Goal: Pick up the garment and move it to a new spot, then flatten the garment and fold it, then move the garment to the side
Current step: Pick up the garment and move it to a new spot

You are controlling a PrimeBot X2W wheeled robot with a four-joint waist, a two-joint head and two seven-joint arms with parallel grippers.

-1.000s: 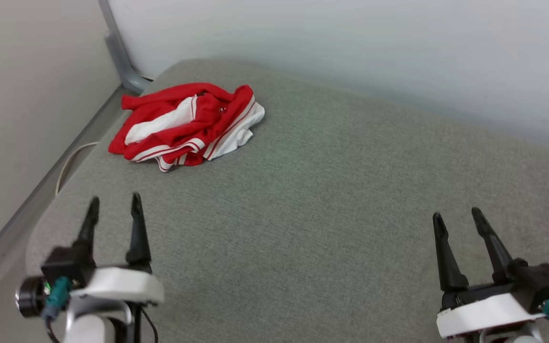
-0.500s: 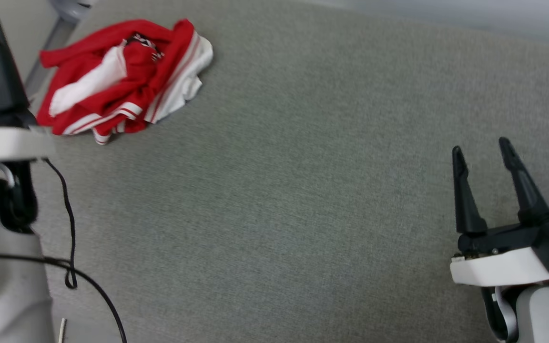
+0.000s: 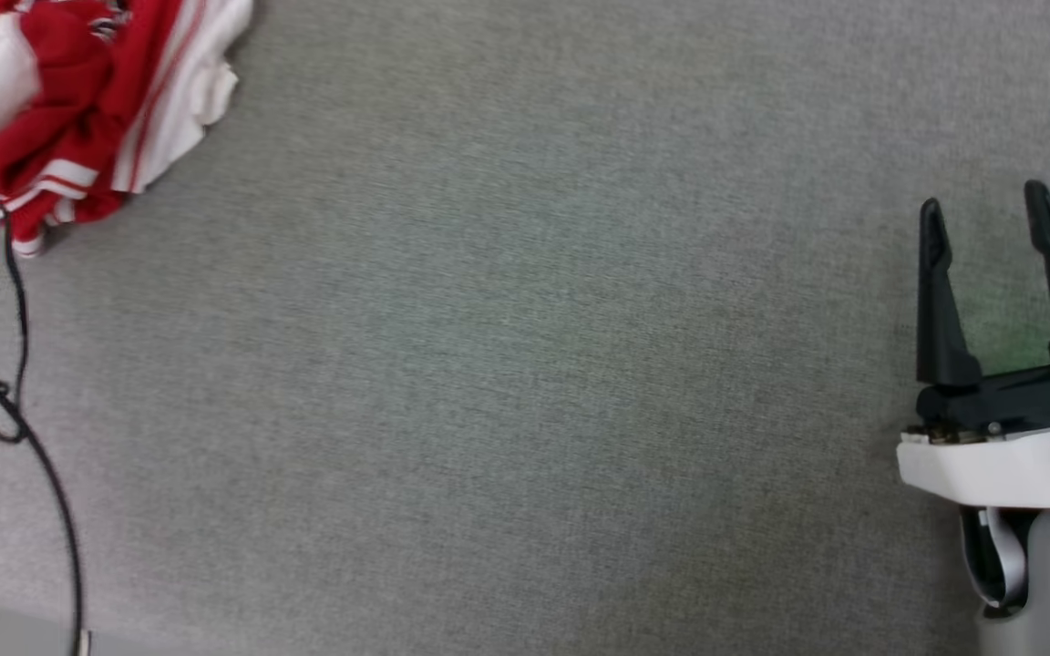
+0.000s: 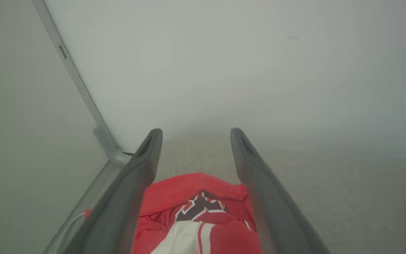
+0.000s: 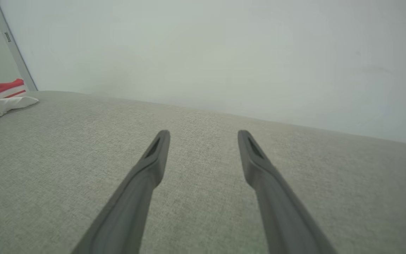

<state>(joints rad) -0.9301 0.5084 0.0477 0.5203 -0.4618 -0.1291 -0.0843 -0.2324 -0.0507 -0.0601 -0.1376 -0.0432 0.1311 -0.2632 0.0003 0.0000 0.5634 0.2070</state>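
Observation:
The garment, a crumpled red shirt with white parts and striped trim, lies at the head view's top left corner on the grey cushion. In the left wrist view the garment sits below and between my left gripper's spread fingers, black lettering showing on it; the gripper is open and holds nothing. My right gripper is open over bare cushion at the far right of the head view, well away from the shirt. In the right wrist view my right gripper hovers above the cushion, the garment far off at the left edge.
A black cable hangs along the head view's left edge. A pale wall rises behind the cushion, with a grey metal post in the corner at the left.
The head camera has tilted down and shifted, so the garment slid to the top left corner. My left gripper has left the head view. Both grippers stay open.

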